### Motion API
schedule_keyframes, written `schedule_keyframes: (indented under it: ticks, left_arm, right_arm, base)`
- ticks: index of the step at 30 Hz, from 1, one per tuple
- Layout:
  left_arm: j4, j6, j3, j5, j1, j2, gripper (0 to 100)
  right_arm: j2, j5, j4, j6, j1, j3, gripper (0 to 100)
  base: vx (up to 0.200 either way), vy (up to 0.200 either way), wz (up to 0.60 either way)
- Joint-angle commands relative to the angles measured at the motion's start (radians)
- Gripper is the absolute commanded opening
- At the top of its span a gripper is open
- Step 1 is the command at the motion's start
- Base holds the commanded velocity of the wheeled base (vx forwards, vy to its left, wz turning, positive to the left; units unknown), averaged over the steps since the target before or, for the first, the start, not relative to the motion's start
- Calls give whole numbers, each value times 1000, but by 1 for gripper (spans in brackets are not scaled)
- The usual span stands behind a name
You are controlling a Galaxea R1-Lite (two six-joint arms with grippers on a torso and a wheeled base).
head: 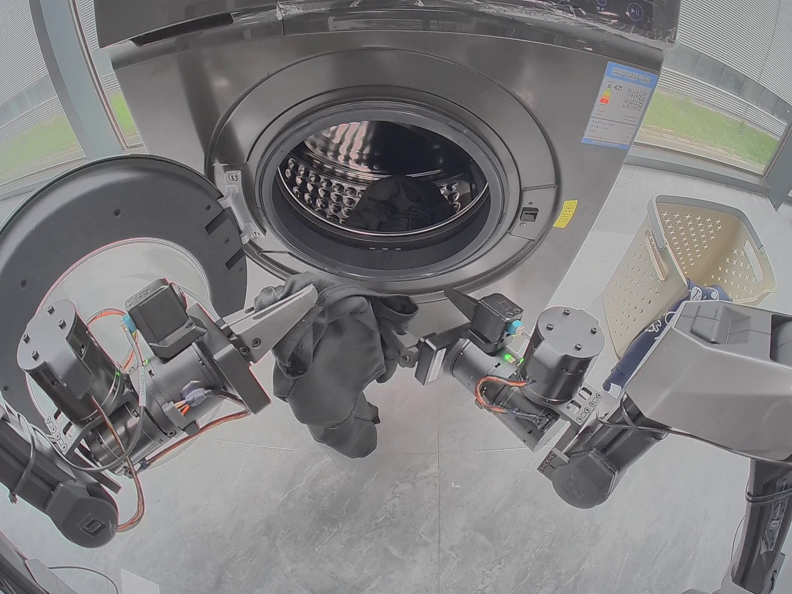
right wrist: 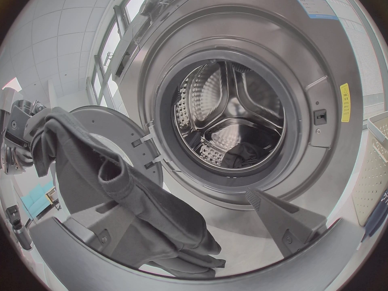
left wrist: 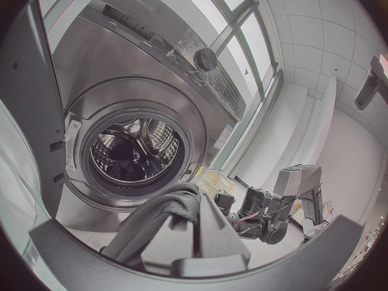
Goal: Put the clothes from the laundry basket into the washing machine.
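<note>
A dark garment [head: 330, 365] hangs in front of the washing machine [head: 569, 125], just below its open drum [head: 363, 167]. My left gripper [head: 307, 294] is shut on the garment's upper edge; the cloth [left wrist: 161, 215] bunches beside its fingers [left wrist: 218, 227]. My right gripper [head: 421, 323] stands open at the garment's other side. The cloth [right wrist: 133, 199] drapes over one of its fingers while the other finger [right wrist: 283, 219] is bare. A second dark garment [right wrist: 242, 154] lies inside the drum. The cream laundry basket [head: 701, 249] stands at the right with blue clothing [head: 660, 332] in it.
The round machine door [head: 107, 208] is swung open at the left, close behind my left arm. Grey floor [head: 412, 521] lies open below the hanging garment. Windows run behind and beside the machine.
</note>
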State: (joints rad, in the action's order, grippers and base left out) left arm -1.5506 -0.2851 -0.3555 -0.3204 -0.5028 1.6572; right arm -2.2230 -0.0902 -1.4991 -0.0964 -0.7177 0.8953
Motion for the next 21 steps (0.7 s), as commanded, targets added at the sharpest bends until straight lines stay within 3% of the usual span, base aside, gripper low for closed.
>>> schedule_keyframes:
  ticks: [1,13,14,21]
  left_arm:
    - [0,0,0,0,0,-1,0]
    - [0,0,3,0,0,-1,0]
    - [0,0,3,0,0,1,0]
    - [0,0,6,0,0,4,0]
  right_arm:
    - [-7,0,0,0,-29,2,100]
    - [-38,0,0,-11,-37,79,100]
    - [-41,0,0,-11,-37,82,0]
    - [-30,1,-4,-13,-31,79,0]
  base:
    - [0,0,0]
    - [0,0,0]
    - [0,0,0]
    - [0,0,0]
